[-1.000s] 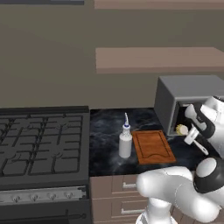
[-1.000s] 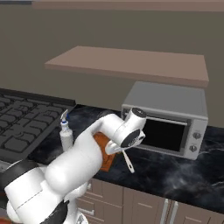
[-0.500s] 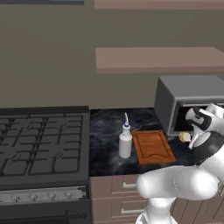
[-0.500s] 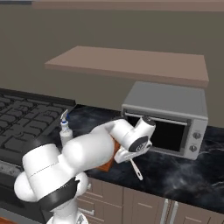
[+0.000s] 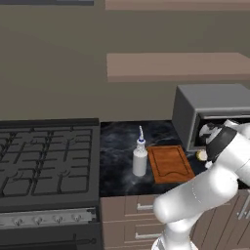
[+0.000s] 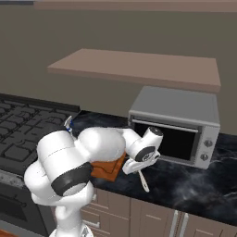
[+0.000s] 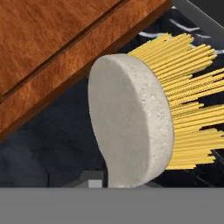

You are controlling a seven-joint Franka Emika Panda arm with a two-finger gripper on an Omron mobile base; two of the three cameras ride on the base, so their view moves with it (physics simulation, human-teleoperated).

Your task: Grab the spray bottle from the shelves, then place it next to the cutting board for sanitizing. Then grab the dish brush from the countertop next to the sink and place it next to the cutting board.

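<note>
My gripper (image 6: 139, 167) is shut on the dish brush (image 6: 144, 181), whose white handle sticks out below the hand. The brush's yellow head (image 5: 201, 156) hangs low over the black countertop (image 5: 117, 141), in the gap between the cutting board (image 5: 170, 162) and the microwave. The hand view shows the white brush head (image 7: 131, 127) and its yellow bristles (image 7: 192, 100) up close, with the board's edge (image 7: 52, 43) just beside them. The spray bottle (image 5: 140, 158) stands upright at the board's left side. A brown shelf (image 5: 180, 66) hangs on the wall above.
A grey microwave (image 5: 215, 114) stands on the counter right of the board, close to the hand. A black stove (image 5: 46, 161) lies to the left of the bottle. Cabinet drawers with silver handles (image 6: 152, 217) run under the counter.
The arm has swung down and a little to the right, lowering the dish brush toward the countertop beside the board's right edge. Bottle and board have not moved.
</note>
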